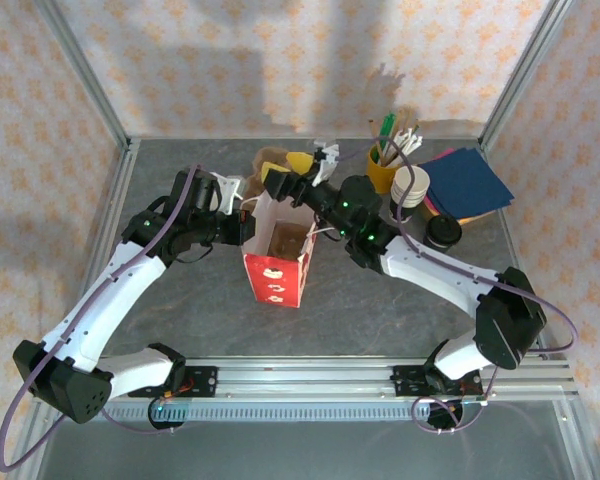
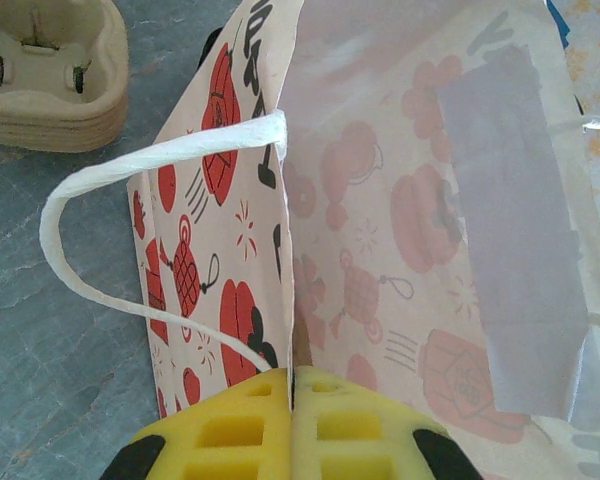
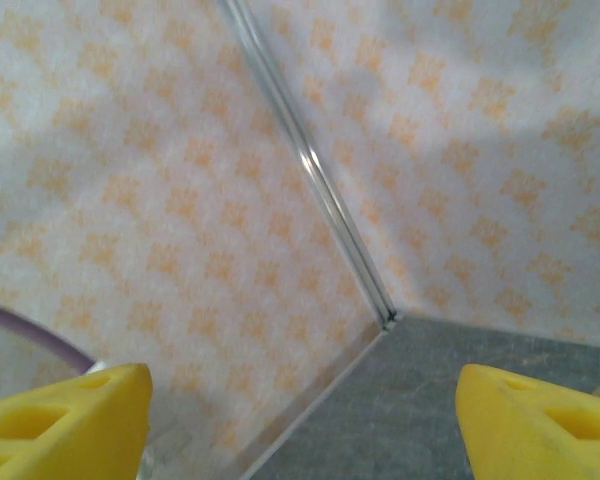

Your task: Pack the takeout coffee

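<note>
A red-and-white printed paper bag (image 2: 380, 250) touches the left end effector (image 2: 292, 390); ahead to its left, a beige moulded-pulp cup carrier (image 2: 50, 85) sits on the grey stone-patterned tabletop (image 2: 40, 330).

Bright, even light; soft shadows behind.

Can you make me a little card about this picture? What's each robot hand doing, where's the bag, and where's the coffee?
bag: red-and-white paper bag, standing open in the middle of the table
left gripper: shut on the bag's top edge, next to its white handle
right gripper: open, holding nothing
takeout coffee: on the table to the right of the bag, not in it yet
yellow cup: full of stirrers, at the back
</note>
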`<state>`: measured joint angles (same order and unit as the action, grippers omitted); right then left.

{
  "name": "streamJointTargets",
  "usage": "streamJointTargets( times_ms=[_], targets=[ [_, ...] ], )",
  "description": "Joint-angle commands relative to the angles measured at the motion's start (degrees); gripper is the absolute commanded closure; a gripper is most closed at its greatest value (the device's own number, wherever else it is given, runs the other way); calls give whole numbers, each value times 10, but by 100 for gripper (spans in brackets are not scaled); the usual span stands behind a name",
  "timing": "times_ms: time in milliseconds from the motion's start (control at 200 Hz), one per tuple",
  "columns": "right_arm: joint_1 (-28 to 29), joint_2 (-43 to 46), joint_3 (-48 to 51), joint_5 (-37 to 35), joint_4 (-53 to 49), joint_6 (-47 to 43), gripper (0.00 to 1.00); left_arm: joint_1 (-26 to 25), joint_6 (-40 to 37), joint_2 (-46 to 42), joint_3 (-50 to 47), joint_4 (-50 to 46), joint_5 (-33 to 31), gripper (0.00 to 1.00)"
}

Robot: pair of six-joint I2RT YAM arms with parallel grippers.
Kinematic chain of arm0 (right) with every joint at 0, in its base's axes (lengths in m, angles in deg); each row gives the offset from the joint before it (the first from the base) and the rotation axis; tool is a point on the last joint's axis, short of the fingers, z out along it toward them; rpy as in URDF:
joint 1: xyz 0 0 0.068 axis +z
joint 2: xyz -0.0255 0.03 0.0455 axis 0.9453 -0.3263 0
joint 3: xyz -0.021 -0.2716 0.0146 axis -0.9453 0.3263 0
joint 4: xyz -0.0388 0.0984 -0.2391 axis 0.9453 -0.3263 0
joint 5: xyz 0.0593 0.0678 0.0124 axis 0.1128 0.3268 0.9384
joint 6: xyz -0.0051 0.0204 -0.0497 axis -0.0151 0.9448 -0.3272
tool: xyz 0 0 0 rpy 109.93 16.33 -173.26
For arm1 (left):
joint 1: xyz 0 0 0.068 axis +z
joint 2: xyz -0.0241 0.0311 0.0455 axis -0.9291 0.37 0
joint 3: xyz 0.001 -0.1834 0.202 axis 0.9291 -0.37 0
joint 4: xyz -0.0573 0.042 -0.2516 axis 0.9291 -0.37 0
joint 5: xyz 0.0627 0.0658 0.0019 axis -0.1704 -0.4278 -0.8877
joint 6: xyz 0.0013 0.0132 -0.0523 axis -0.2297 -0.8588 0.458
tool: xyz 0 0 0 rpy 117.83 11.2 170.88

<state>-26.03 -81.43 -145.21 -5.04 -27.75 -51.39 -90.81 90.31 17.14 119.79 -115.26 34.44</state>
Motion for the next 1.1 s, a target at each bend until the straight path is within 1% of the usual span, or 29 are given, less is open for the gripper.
streamJointTargets(
  times_ms=[0, 180, 435, 561, 761, 886, 941, 981, 1096],
  targets=[
    [-4, -25, -32, -10, 47, 23, 21, -4, -21, -9, 15, -7, 14, 100],
    [-7, -55, -64, -8, 53, 38, 21, -4, -29, -9, 17, -9, 23, 100],
    [-12, -91, -126, -26, 53, 11, 20, -4, -45, -11, 24, -25, 21, 100],
    [-17, -99, -156, -44, 39, 1, 18, -4, -47, -13, 27, -28, 20, 100],
    [-24, -107, -186, -63, 33, -3, 17, -4, -52, -17, 28, -31, 19, 100],
    [-26, -109, -194, -56, 31, -5, 16, -4, -49, -18, 31, -31, 13, 100],
    [-27, -110, -209, -40, 5, -3, 15, -4, -45, -18, 32, -28, 13, 100],
    [-30, -110, -232, -31, -42, -3, 15, -4, -41, -17, 33, -27, 13, 100],
    [-32, -116, -323, -33, -236, 3, 14, -4, -26, -17, 37, -20, 11, 100]
  ],
)
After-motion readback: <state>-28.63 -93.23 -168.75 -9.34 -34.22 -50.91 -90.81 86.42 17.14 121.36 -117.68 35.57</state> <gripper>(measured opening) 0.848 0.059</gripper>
